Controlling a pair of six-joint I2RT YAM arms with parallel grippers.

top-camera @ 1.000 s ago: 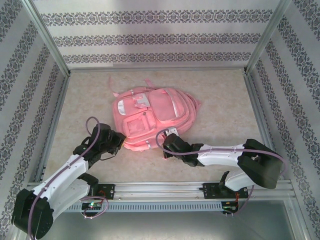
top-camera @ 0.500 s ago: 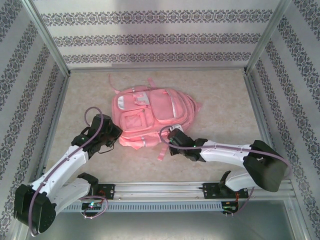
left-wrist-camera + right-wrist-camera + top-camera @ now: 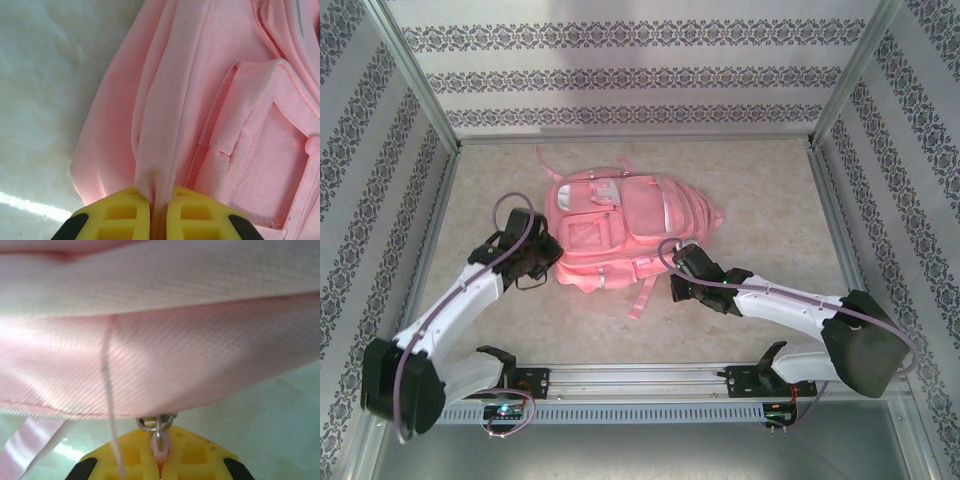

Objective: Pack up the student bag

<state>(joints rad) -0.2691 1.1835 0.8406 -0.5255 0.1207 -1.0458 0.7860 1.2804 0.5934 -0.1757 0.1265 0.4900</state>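
We see the large pink fabric backpack lying flat mid-frame on the beige tabletop, its longer side running roughly left to right. Our left gripper has its jaws closed on a fabric fold at the backpack's left edge. Our right gripper, jaws closed on the metal-ringed zipper pull, sits at its lower right edge.

Left wrist view, bottom edge: cuts off the yellow fingers of the left gripper, pinched on a fold of the student bag, with the fold's end hidden between them. Bag also cut at the top and right edges. Right wrist view: bag blurred across the upper half and cut on three sides. Lower end of the zipper pull buried between the closed fingers of the right gripper, themselves cut at bottom centre.
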